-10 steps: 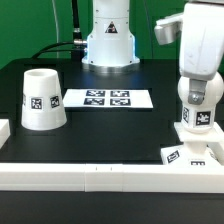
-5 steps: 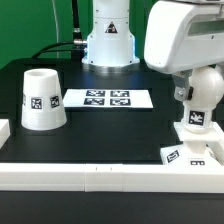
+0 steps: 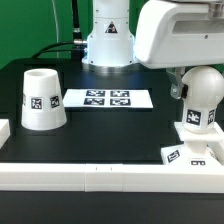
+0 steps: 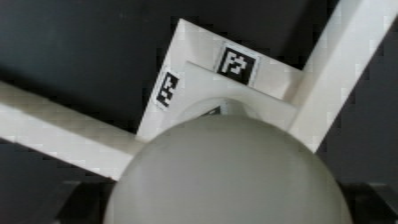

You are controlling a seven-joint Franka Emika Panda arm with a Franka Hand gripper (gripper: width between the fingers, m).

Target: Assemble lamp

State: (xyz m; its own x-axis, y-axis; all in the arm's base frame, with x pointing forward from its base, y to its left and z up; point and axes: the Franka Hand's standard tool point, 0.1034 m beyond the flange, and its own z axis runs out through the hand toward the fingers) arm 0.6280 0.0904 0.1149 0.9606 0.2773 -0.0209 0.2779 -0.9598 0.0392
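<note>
Rail (image 3: 100, 172) of white plastic runs along the near edge of the black table (image 3: 110, 135). Just behind it, at the exterior view's right, sits the lamp base (image 3: 195, 150): a low white square with sloping sides and black-and-white tags on the faces turned to the camera. The bulb (image 3: 205, 95) stands on top of it, a smooth white ball on a narrower neck that also bears a tag, leaning a little toward the exterior view's right.

In the wrist view the bulb (image 4: 222, 170) fills the foreground as a pale grey dome, with the base (image 4: 205, 72) and two of its tags behind it in a corner where rails meet. The gripper (image 4: 222, 208) shows only as dark blurs on either side of the bulb, but its jaws are clamped on it.

Farther back, at the exterior view's left, the shade (image 3: 40, 100) stands apart: a white tapered cup, wide end down, tags on its side, its upper opening in shadow. The marker board (image 3: 105, 98) lies flat beside it. The arm (image 3: 175, 35) looms above the bulb.
</note>
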